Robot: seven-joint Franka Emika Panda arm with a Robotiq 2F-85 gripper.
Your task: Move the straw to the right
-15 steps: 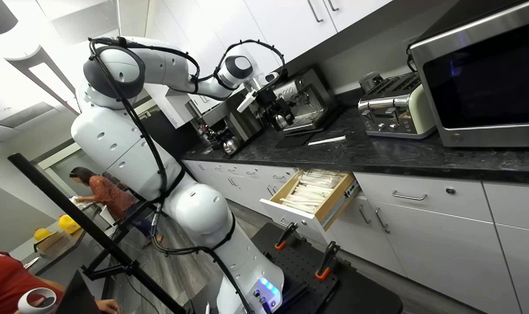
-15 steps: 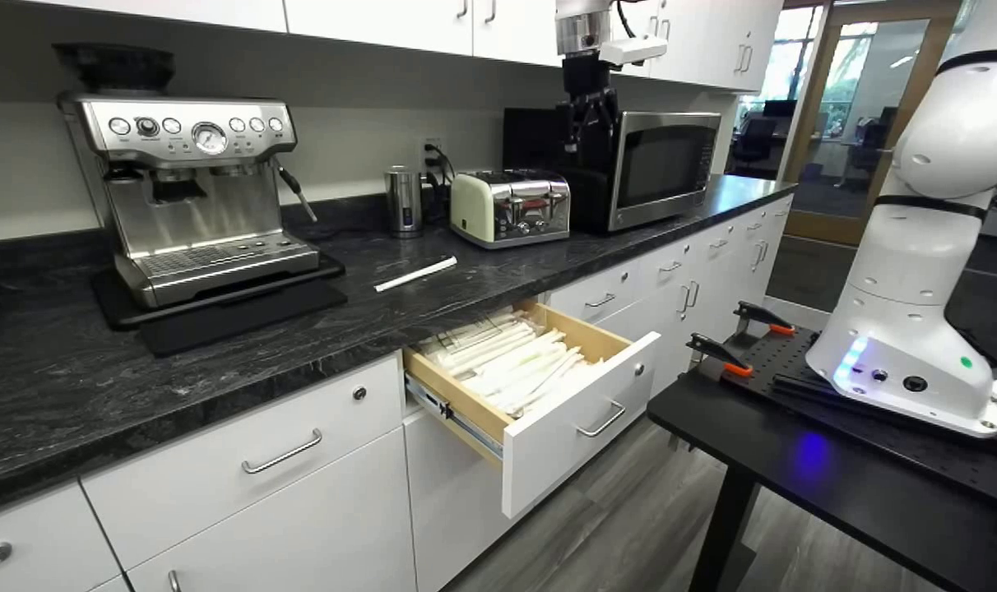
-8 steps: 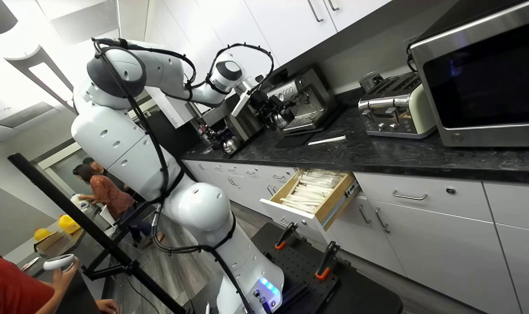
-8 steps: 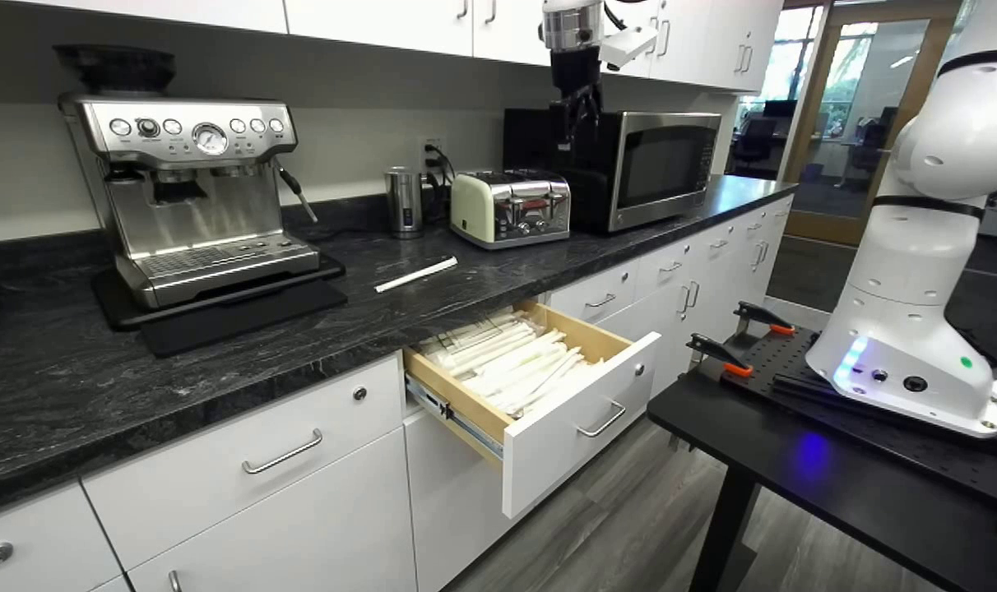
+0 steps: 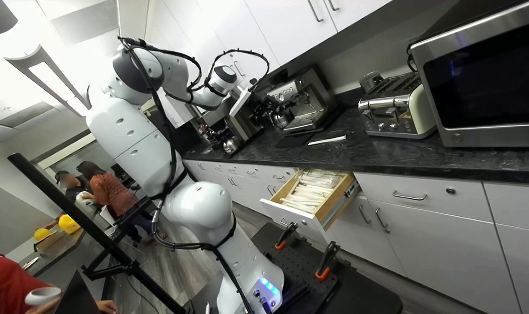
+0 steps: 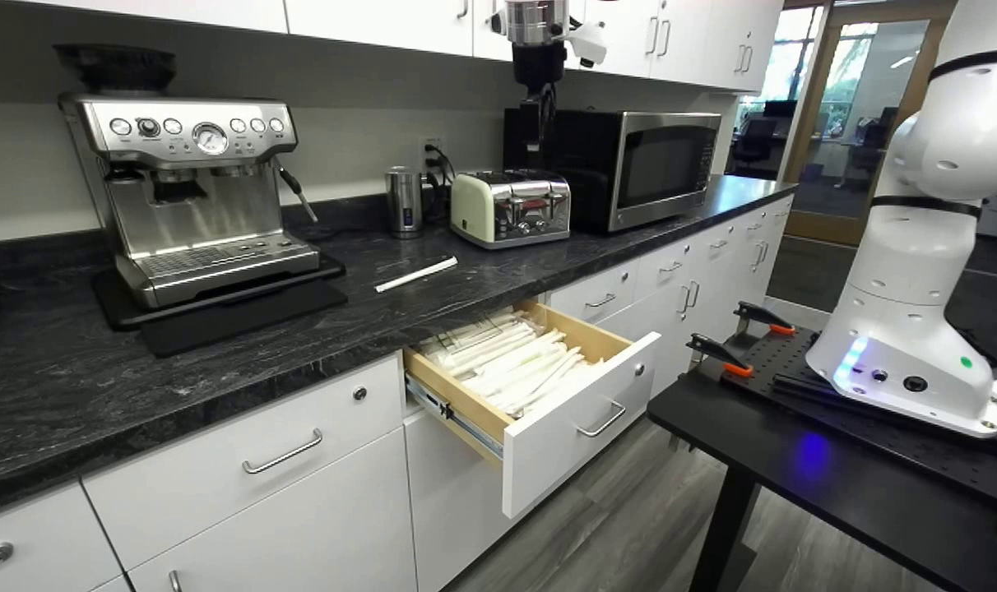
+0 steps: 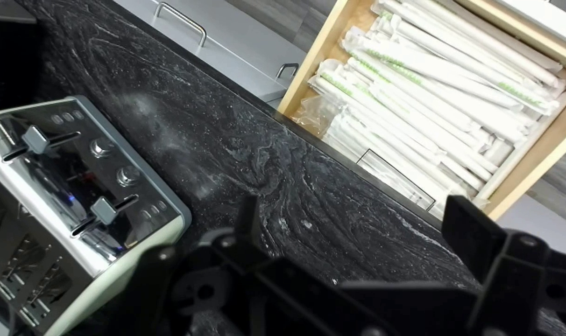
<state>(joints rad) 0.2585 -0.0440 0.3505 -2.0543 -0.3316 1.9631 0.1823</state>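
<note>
A single white straw (image 5: 327,141) lies flat on the dark countertop (image 6: 359,329). It also shows in an exterior view (image 6: 416,275), between the coffee machine and the toaster. It is out of the wrist view. My black gripper (image 7: 357,224) is open, with its fingers (image 7: 249,219) wide apart and nothing between them. It hangs high above the counter, apart from the straw. In an exterior view the gripper (image 6: 536,136) appears above the toaster, pointing down; it also shows in an exterior view (image 5: 269,109) in front of the coffee machine.
An open drawer (image 6: 581,322) full of wrapped straws (image 7: 428,79) juts out below the counter edge. The toaster (image 6: 511,210), microwave (image 6: 663,164) and coffee machine (image 6: 194,189) stand at the back. A metal cup (image 6: 404,201) stands beside the toaster. Upper cabinets (image 6: 383,20) hang above.
The gripper has moved left and slightly down in an exterior view, toward the coffee machine side, and its wrist has turned. The straw and drawer have not moved.
</note>
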